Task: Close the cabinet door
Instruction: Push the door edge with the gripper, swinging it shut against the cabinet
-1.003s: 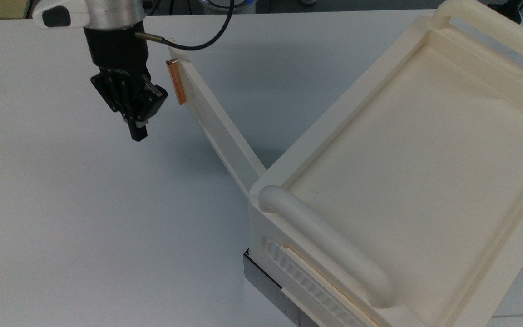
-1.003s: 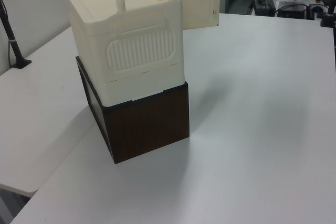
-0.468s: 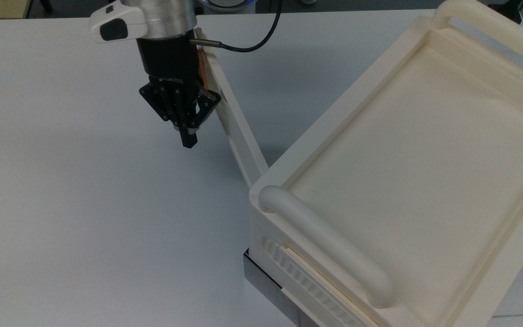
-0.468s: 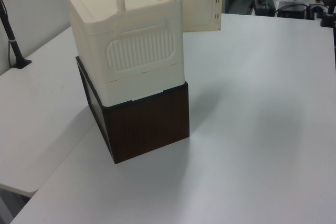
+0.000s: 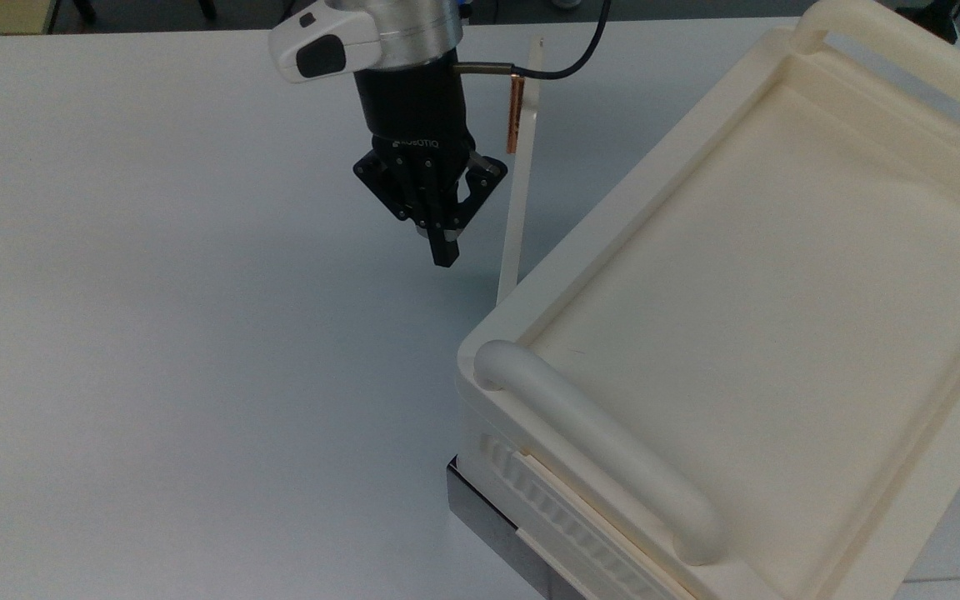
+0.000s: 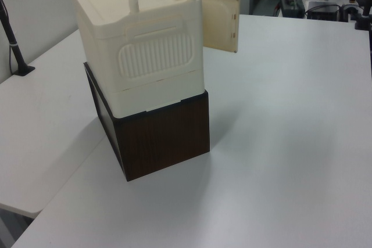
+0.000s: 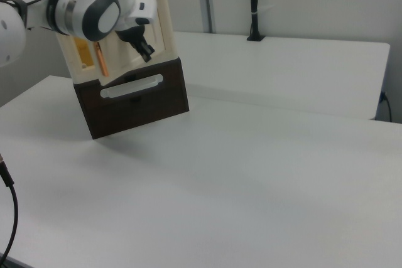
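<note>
Hand (image 5: 445, 250) pressed together, moved rightward in top view; cabinet door (image 5: 520, 179) swung nearer cabinet (image 5: 780, 292).

Free room and obstacles. Open white tabletop (image 5: 155, 333) is seen across the top view's left, with nothing standing on it. The way toward the top view's right is barred by the cabinet (image 5: 780, 333). A narrowing wedge of space is left between the cabinet and its half-open cabinet door (image 5: 520, 200). The gripper (image 5: 445, 250) is held just beside the door's outer face, on the open side.
</note>
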